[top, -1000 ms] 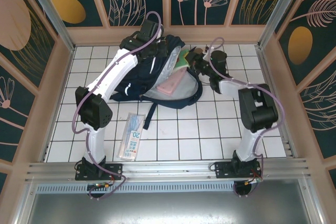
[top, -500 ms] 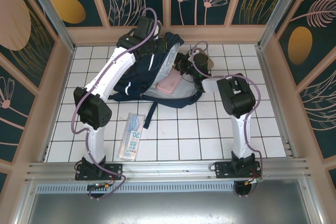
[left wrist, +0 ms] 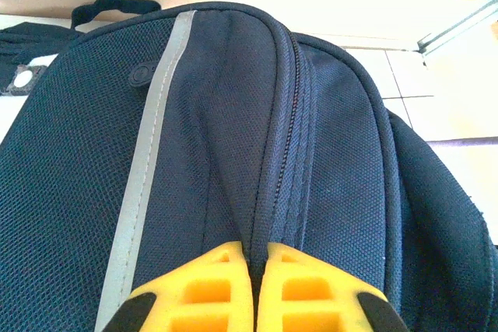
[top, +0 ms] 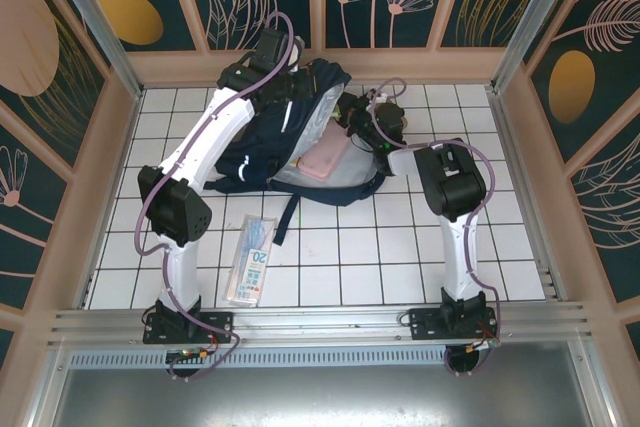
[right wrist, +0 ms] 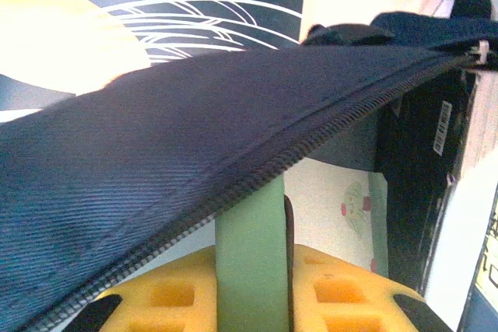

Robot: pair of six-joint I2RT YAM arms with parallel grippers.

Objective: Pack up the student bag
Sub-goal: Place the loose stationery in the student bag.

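Progress: green book (right wrist: 250, 246), clamped in right fingers (right wrist: 334, 293), now deeper under student bag (right wrist: 156, 138) flap; left fingers (left wrist: 214, 289) closed tight, pinching flap seam. Insertion underway.

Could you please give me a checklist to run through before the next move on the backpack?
1. Left gripper shut on backpack fabric at the zip: ok.
2. Right gripper shut on thin green item: ok.
3. Green item's top under the backpack's zip edge: ok.
4. Space left beside the pink item inside: cannot tell.
5. Clear packet lying on the table, unpacked: not ok.
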